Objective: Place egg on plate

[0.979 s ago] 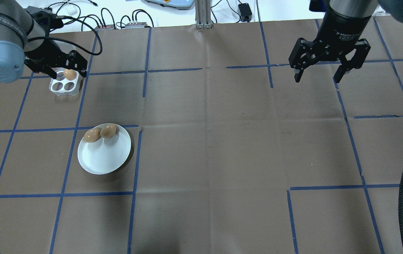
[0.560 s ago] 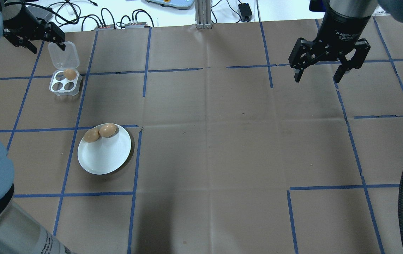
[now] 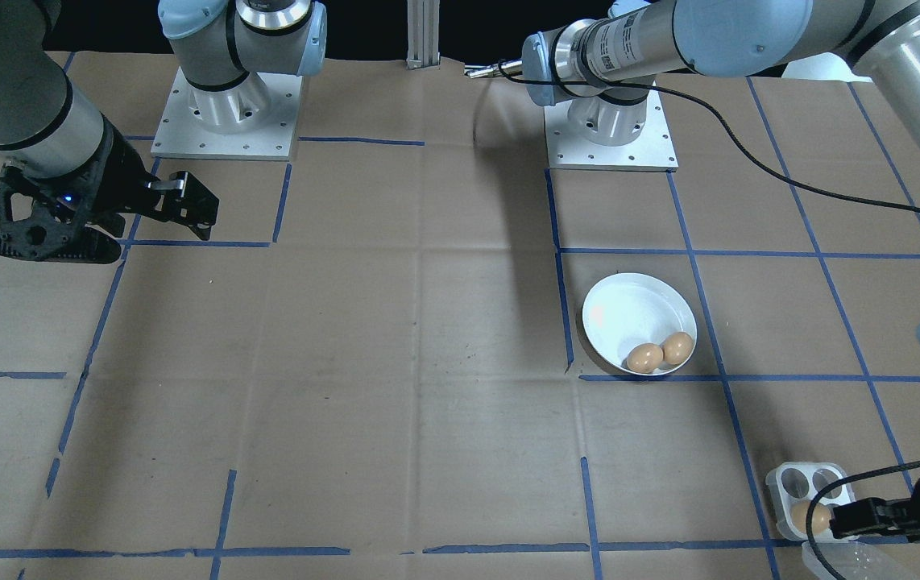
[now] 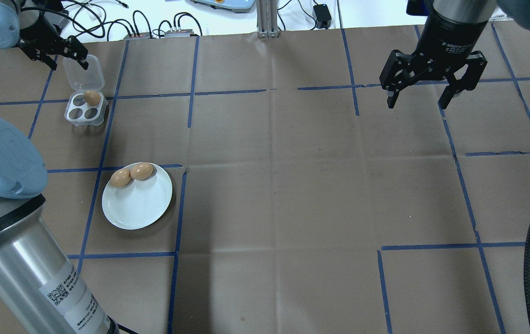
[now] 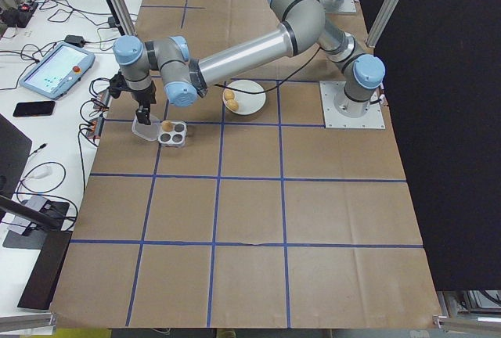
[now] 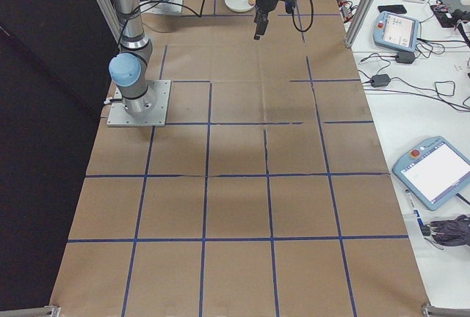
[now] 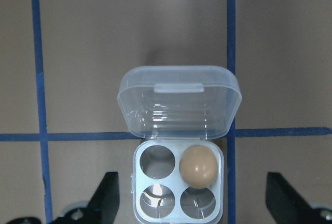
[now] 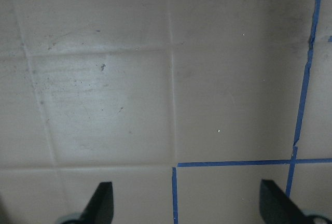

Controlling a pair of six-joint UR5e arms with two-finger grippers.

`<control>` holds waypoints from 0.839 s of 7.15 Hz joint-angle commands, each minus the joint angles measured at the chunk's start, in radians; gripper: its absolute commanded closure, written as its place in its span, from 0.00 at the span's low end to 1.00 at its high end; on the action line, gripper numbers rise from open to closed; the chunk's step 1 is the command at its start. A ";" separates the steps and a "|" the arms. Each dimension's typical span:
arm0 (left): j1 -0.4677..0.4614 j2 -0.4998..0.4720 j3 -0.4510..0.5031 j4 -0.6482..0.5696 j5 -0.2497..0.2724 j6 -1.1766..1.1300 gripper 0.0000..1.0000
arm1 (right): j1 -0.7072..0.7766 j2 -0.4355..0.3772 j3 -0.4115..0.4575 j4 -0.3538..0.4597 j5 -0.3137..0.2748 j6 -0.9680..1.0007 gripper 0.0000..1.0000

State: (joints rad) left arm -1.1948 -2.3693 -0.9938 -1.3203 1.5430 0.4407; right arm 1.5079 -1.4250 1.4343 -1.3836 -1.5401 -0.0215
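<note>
Left wrist-mounted view: left gripper [image 7: 192, 203], fingers spread and empty, poised above the egg [image 7: 197, 166] (last one, in the tray [image 7: 178, 182] whose lid is folded back for access); plate [image 4: 137, 202] nearby holds two eggs [image 4: 131, 174]; right gripper [image 4: 420, 97] spread, idle.

two eggs [image 4: 130, 175] on plate [image 4: 137, 204], one egg [image 4: 92, 97] in tray [image 4: 85, 109]
</note>
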 commanded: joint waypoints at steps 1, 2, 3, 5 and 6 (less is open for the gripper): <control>-0.002 0.010 -0.142 0.057 0.003 0.027 0.06 | 0.000 0.000 0.000 0.000 0.000 0.000 0.00; 0.000 0.005 -0.176 0.158 0.008 0.029 0.02 | 0.000 0.000 0.000 0.000 0.000 0.000 0.00; 0.001 0.002 -0.175 0.168 0.008 0.029 0.02 | 0.000 0.000 0.000 0.000 0.000 0.000 0.00; 0.001 -0.005 -0.175 0.170 0.009 0.029 0.05 | 0.000 0.000 0.000 0.000 0.000 0.000 0.00; 0.001 0.004 -0.177 0.167 0.012 0.027 0.09 | 0.000 0.000 0.000 0.000 0.000 0.000 0.00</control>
State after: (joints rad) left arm -1.1935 -2.3717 -1.1695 -1.1530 1.5525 0.4690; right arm 1.5079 -1.4251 1.4343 -1.3837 -1.5401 -0.0215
